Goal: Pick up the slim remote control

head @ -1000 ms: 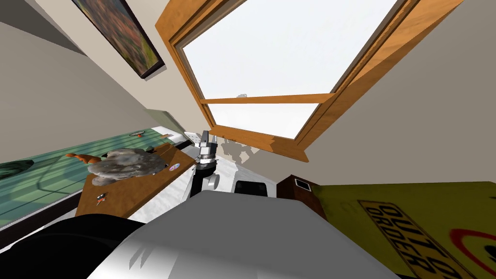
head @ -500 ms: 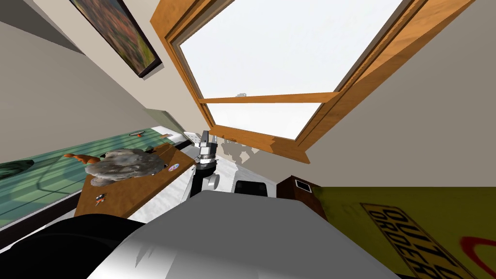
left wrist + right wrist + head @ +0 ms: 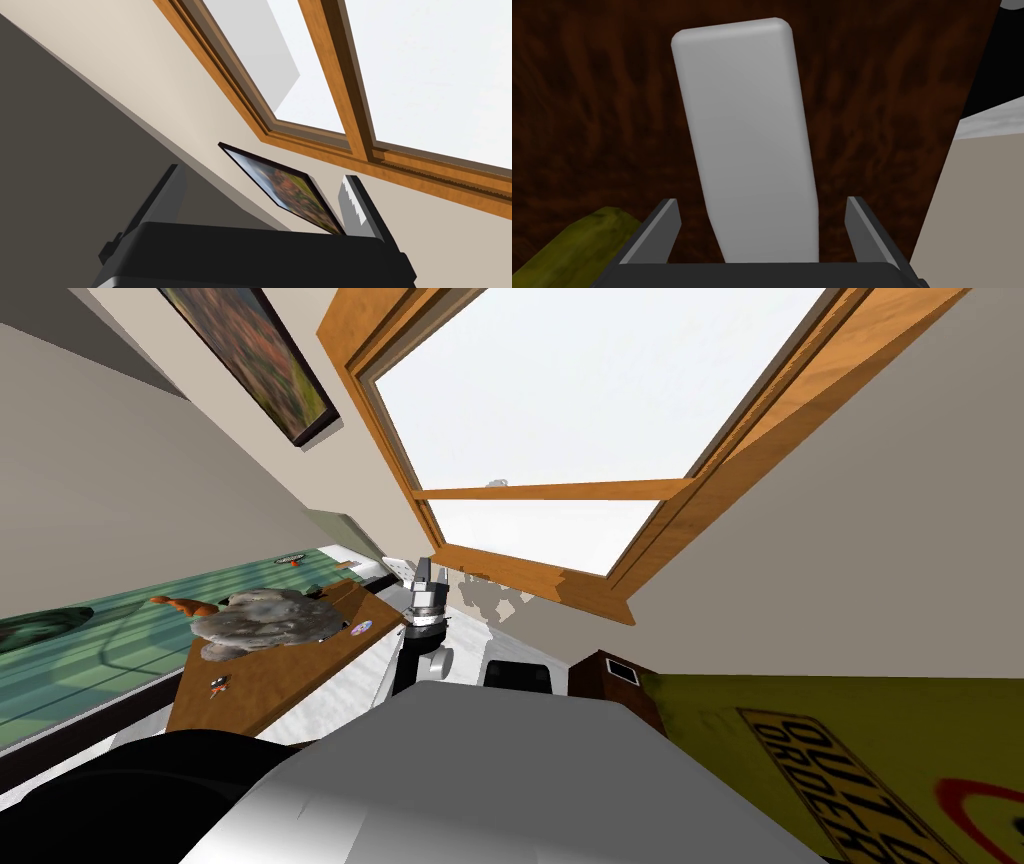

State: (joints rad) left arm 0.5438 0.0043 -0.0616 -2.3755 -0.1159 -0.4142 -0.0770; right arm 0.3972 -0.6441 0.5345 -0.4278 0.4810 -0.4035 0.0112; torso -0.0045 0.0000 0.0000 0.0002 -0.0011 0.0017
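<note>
My right gripper (image 3: 762,200) has its fingers spread. The slim, light grey remote control (image 3: 742,125) lies lengthwise between them on a dark brown wood surface (image 3: 597,115). Bare wood shows at each side, so neither finger touches it, and its rounded far end reaches well past the fingertips. The wood's edge runs just outside one finger, and a yellow-green object (image 3: 567,245) sits by the other. My left gripper (image 3: 424,573) stands raised mid-frame in the head view, its fingers apart.

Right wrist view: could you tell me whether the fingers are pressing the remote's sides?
No, the right gripper is open, its fingers clear of the remote.
</note>
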